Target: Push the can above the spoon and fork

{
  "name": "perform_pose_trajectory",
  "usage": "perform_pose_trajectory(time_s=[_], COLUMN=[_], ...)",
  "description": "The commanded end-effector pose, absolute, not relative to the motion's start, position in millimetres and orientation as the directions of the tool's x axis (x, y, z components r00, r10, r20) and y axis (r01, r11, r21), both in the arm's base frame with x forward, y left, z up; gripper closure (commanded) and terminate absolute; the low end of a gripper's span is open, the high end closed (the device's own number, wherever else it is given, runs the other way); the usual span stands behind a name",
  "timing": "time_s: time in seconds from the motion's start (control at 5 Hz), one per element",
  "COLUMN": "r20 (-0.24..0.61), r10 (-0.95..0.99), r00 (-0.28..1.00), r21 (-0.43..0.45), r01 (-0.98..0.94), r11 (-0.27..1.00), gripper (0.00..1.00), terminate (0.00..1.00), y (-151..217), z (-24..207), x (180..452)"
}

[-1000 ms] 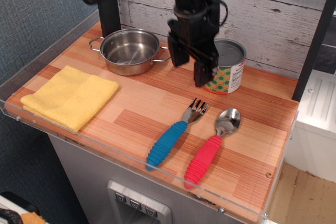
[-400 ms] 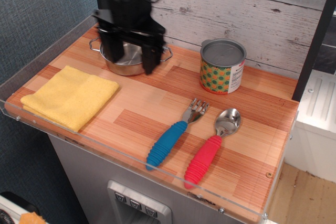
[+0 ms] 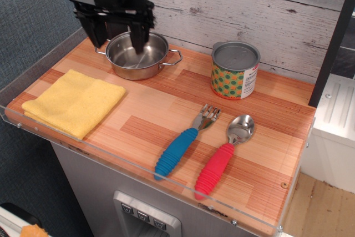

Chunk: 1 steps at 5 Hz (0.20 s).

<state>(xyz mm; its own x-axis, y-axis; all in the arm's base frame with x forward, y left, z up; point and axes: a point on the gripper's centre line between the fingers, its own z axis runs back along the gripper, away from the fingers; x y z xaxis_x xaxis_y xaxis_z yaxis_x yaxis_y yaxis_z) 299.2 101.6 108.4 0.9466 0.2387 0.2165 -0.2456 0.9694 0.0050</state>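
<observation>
The can [image 3: 235,70] stands upright at the back right of the wooden table, its grey lid up, dotted label facing me. The fork [image 3: 185,140] with the blue handle lies in front of it, tines toward the can. The spoon [image 3: 224,155] with the red handle lies just right of the fork. My gripper [image 3: 117,40] is far left of the can, above the steel pot [image 3: 137,54]. Its black fingers [image 3: 137,34] are spread wide and hold nothing.
A folded yellow cloth [image 3: 74,102] lies at the left front. A clear acrylic rim [image 3: 138,165] runs along the table's front and left edges. A white plank wall [image 3: 249,9] stands behind the can. A black post [image 3: 333,43] rises at the right.
My gripper has swung from beside the can leftward across the table and now hangs over the pot. The can, fork and spoon have not moved.
</observation>
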Motion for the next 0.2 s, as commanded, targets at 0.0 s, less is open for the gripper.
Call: perform_pose_trajectory(time_s=[0.0], r20=[0.283], r10=[0.312], r00=[0.907], r21=[0.014], r01=[-0.329], r11=[0.944], gripper=[0.0], terminate=[1.0], y=[110.3], z=[129.1], x=[302.8])
